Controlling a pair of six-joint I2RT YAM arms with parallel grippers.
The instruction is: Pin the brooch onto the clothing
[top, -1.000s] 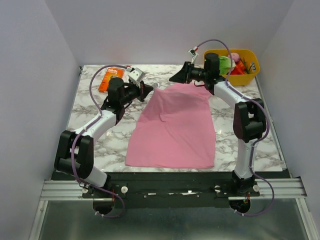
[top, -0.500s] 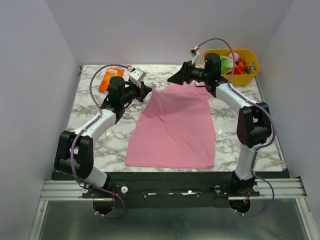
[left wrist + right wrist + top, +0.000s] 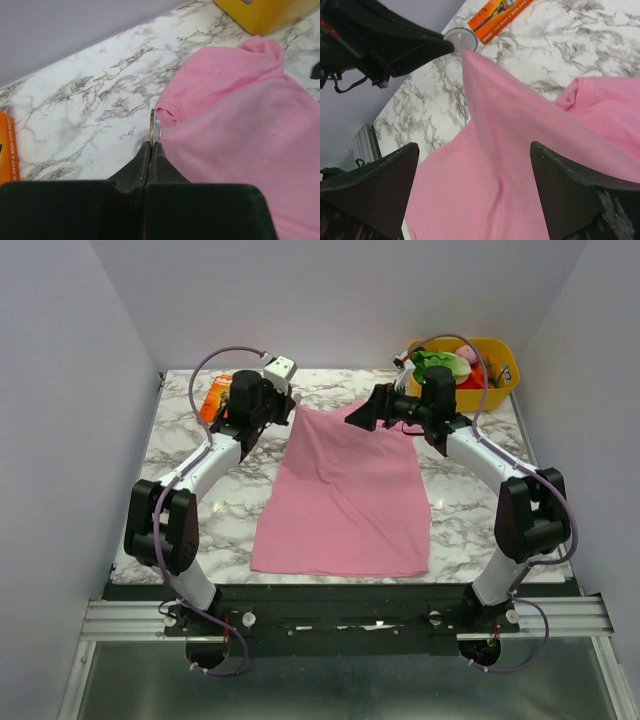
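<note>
Top view: the shirt [image 3: 350,490] lies on the table [image 3: 190,500], with its far left corner drawn toward the left gripper [image 3: 287,413]. The right gripper [image 3: 358,418] hovers over the collar end, close by.

Left wrist view: the left gripper is clamped on the brooch [image 3: 152,125], which is held edge-on and touches the sleeve hem.

Right wrist view: the right gripper's fingers [image 3: 380,190] stand wide apart, holding nothing. A peak of fabric rises to the brooch.

Assessment: the attachment step is in hand. The next move calls for the right gripper to draw back empty from the brooch while the left presses it home. Whether the pin has caught cannot be told.
</note>
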